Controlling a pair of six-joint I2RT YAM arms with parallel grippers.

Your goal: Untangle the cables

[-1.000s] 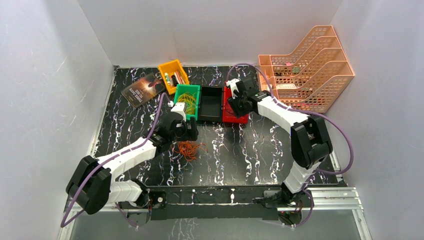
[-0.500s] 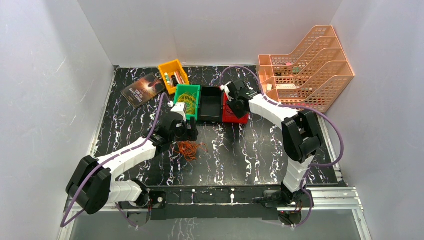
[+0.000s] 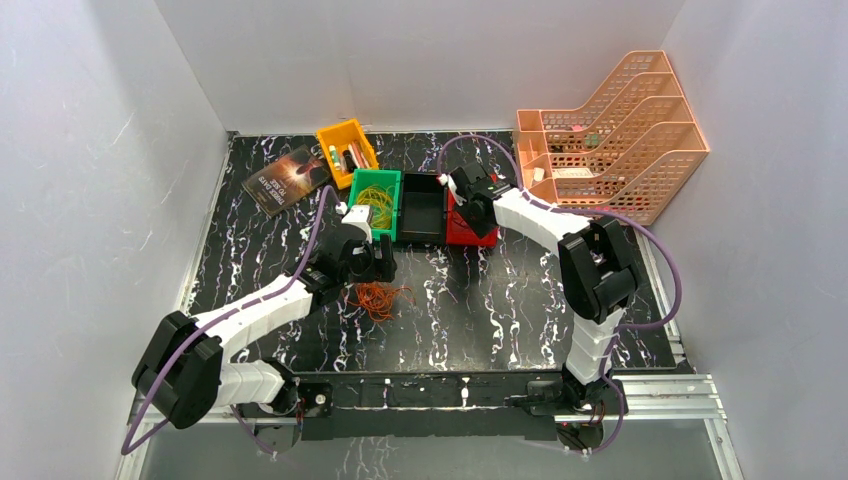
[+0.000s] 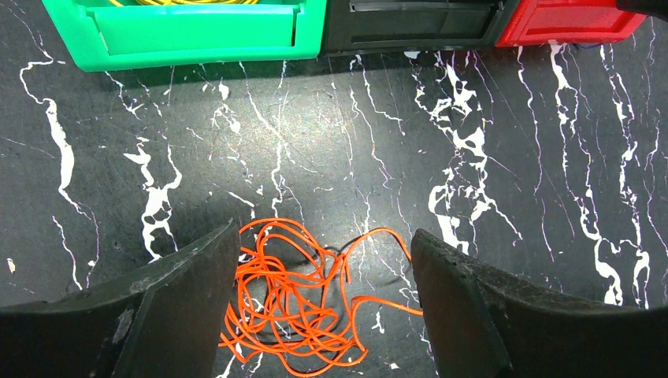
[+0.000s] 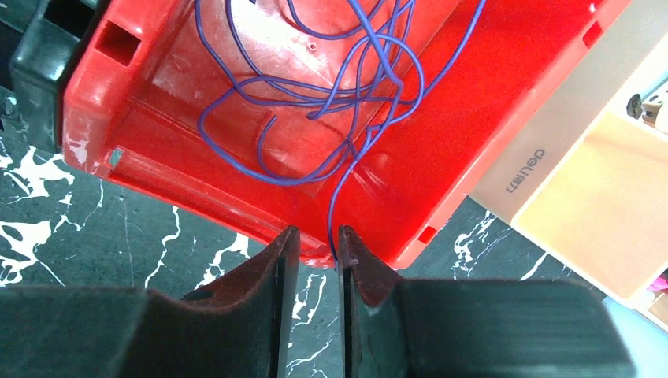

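A tangle of thin orange cables (image 3: 380, 298) lies on the black marbled table, and in the left wrist view the orange cables (image 4: 299, 299) sit between my fingers. My left gripper (image 3: 368, 262) (image 4: 323, 236) hovers over them, open wide and holding nothing. Yellow cables (image 3: 375, 193) fill the green bin (image 3: 360, 180) (image 4: 189, 39). My right gripper (image 3: 470, 205) (image 5: 317, 232) is at the near rim of the red bin (image 3: 482, 237) (image 5: 197, 197). A loose blue-purple cable (image 5: 315, 87) lies in that bin. One strand runs down to the right finger's tip. The jaws stand a narrow gap apart.
A black bin (image 3: 422, 210) (image 4: 417, 27) stands between the green and red ones. Behind them are an orange bin (image 3: 345, 148) with small items and a book (image 3: 288, 178). A peach file rack (image 3: 610, 140) (image 5: 583, 157) stands close to the red bin's right.
My right gripper has shifted slightly over the red bin while its jaws narrowed. The left arm and the orange cables have not moved.
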